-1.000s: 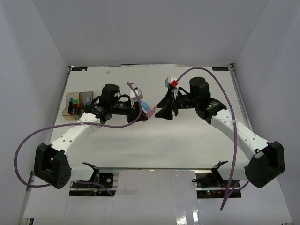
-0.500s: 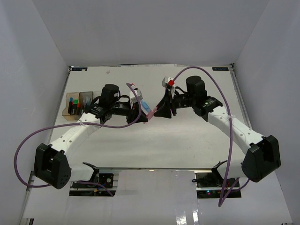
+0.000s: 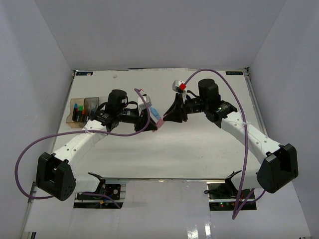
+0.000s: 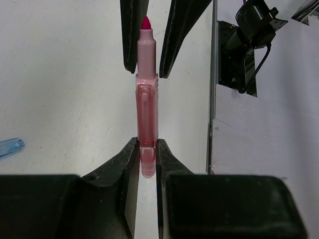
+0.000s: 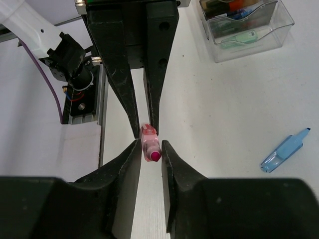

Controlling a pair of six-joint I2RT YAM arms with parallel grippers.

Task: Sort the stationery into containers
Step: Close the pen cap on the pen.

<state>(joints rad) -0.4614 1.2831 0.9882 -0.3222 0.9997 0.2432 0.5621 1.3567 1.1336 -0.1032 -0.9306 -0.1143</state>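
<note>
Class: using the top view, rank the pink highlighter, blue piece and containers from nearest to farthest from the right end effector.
1. pink highlighter, inside the right end effector.
2. blue piece, just to its left.
3. containers, at the far left edge.

Blue piece (image 4: 11, 147) half beyond left wrist view's edge; containers (image 5: 249, 50) partly beyond right wrist view's top.

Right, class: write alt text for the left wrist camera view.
The left gripper clamps the rear end of an uncapped pink marker, whose magenta tip sits between the fingers of the right gripper above a white table. A translucent blue piece lies at the left edge.
</note>
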